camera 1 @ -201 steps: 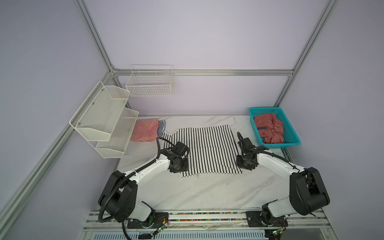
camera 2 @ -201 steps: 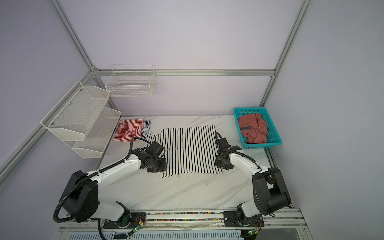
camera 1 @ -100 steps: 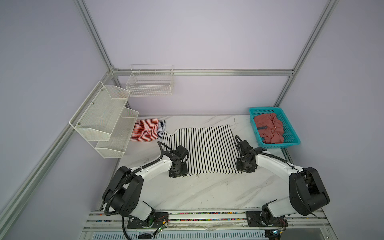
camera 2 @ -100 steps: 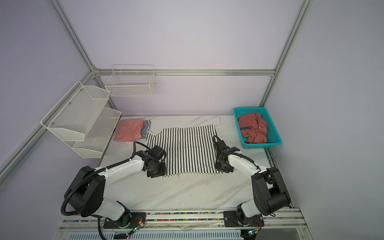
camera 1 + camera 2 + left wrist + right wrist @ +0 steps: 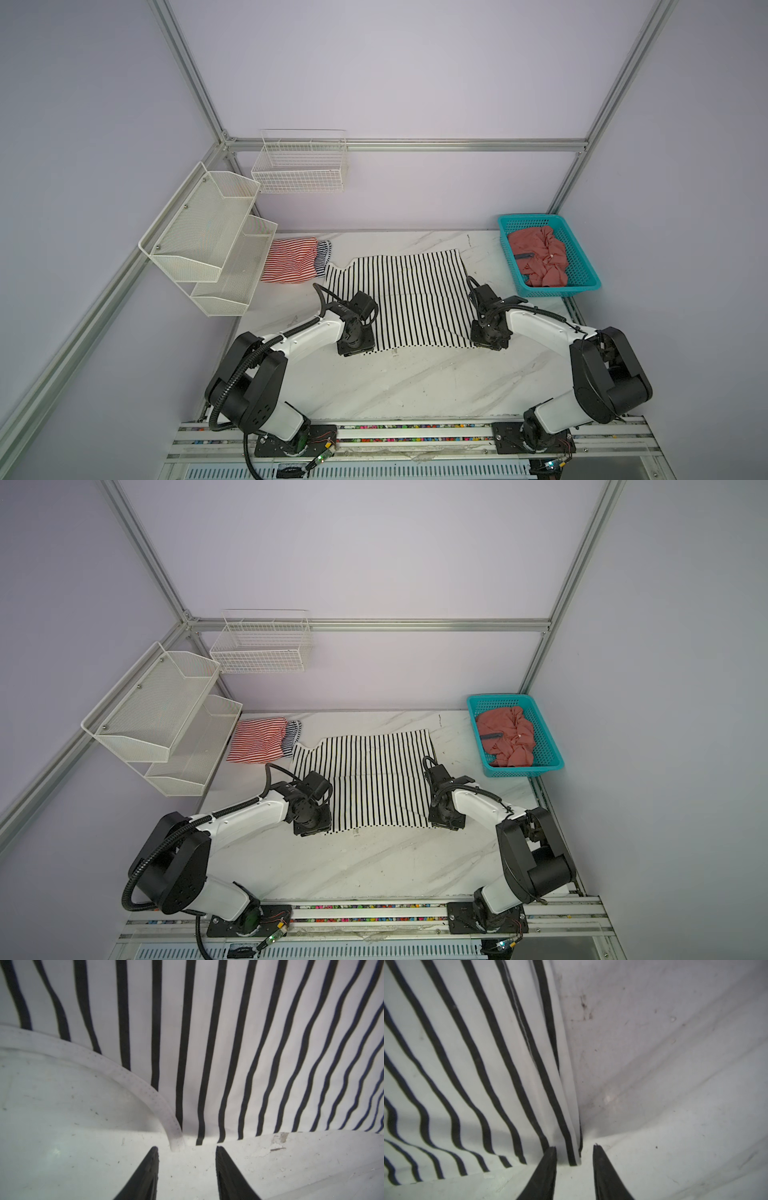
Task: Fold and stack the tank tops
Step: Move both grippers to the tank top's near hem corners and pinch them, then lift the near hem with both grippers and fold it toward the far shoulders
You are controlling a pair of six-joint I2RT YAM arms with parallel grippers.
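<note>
Nearer now, at black-striped tank top's (image 5: 415, 299) near corners: left gripper (image 5: 187, 1148), right gripper (image 5: 574, 1147), jaws apart, empty. First fold pending; calls for pinching both corners.

top views: high, facing down, same table (image 5: 395, 386) | wrists: close, tableward

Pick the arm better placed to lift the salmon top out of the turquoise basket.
Right, likely: the right claw stands open at the striped top's corner nearest the basket holding the salmon top; the left claw is across that top, farther away.
</note>
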